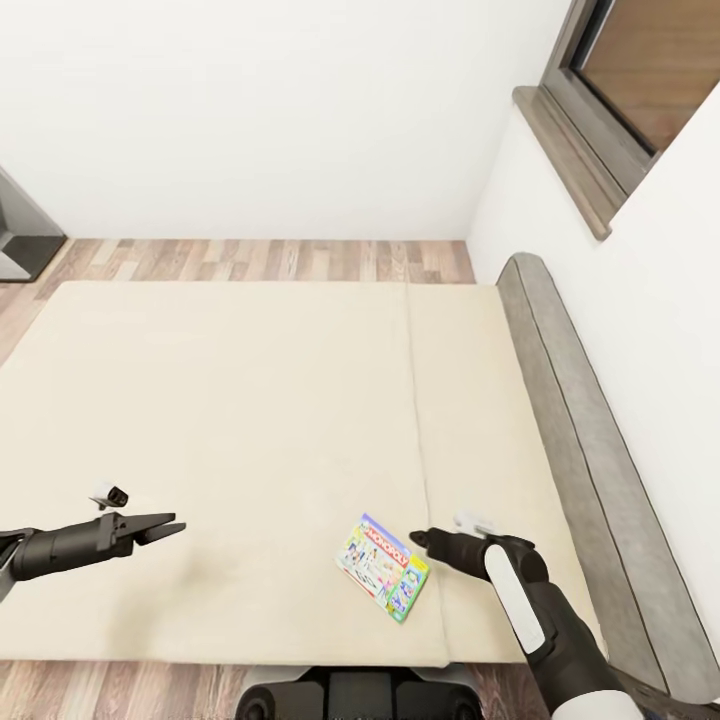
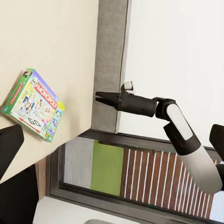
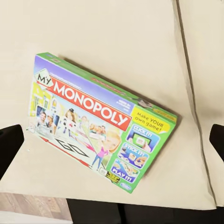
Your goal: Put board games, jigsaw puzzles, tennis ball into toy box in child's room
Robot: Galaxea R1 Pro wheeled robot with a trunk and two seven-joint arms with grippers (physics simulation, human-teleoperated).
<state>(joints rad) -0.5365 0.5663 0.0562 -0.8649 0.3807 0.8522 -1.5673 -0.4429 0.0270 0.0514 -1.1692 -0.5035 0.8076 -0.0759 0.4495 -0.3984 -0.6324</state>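
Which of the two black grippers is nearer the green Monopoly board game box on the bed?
The right gripper, tips just beside the green Monopoly board game box; the left gripper hangs well away across the beige mattress.

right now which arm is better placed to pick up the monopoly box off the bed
Right. The right gripper hangs just beside the Monopoly box, pointing at it; the left gripper is well away across the bed.

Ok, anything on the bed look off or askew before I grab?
Nothing damaged. The Monopoly box lies flat but turned at an angle to the bed's edges, close to the near edge. The right gripper hovers beside it.
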